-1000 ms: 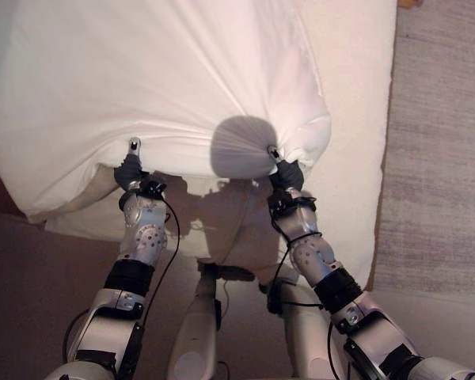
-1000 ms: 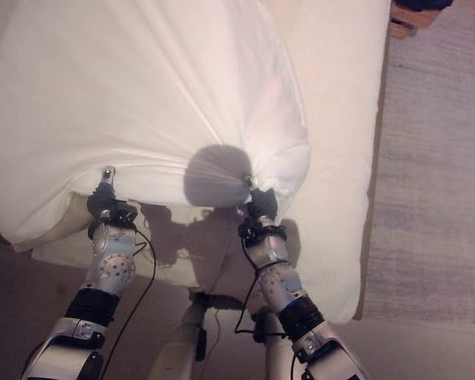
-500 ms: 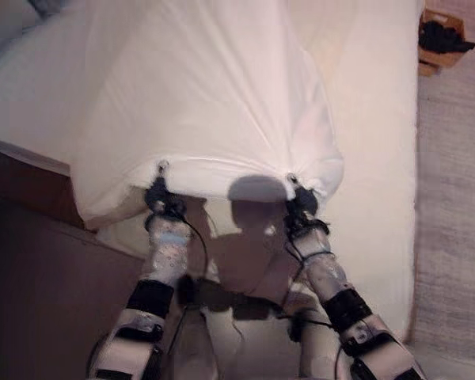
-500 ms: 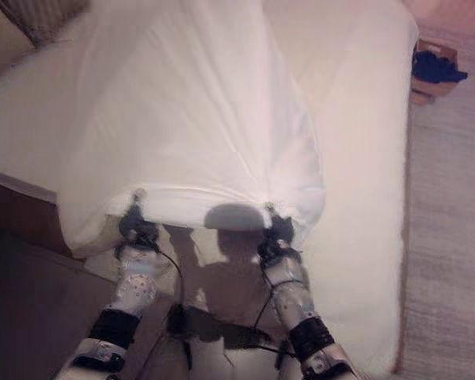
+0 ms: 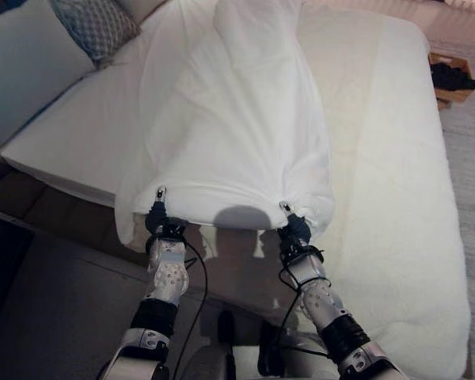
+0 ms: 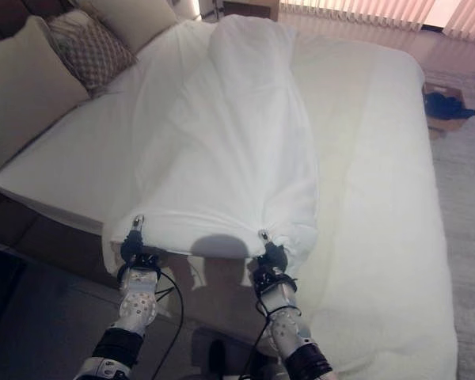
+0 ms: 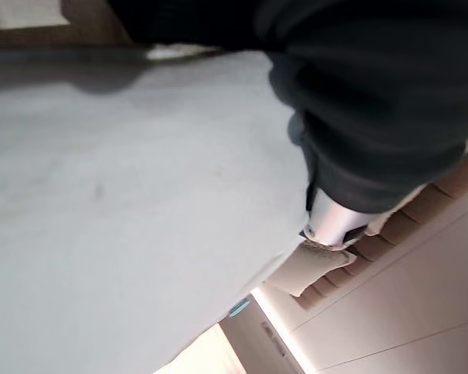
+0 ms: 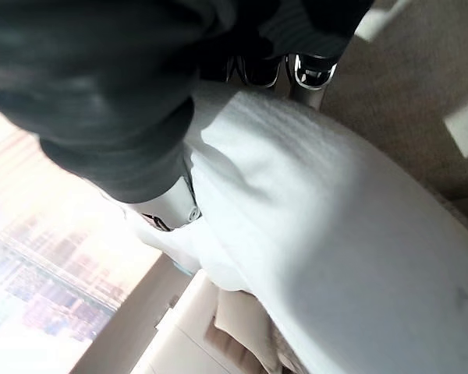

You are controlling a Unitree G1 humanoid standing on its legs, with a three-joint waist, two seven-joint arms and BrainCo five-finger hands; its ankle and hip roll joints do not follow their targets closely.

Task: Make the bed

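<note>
Over one bed (image 5: 396,237) — two robot hands, left (image 5: 156,218) and right (image 5: 294,228), each clutching one white sheet (image 5: 229,119).

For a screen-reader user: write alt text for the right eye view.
Both robot hands, the left hand and the right hand, grip the near edge of a white sheet bunched crosswise over a cream bed. Pillows lie at the bed's far left.

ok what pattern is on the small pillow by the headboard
A grey-and-white lattice pattern on the pillow, clearest in the left eye view.
</note>
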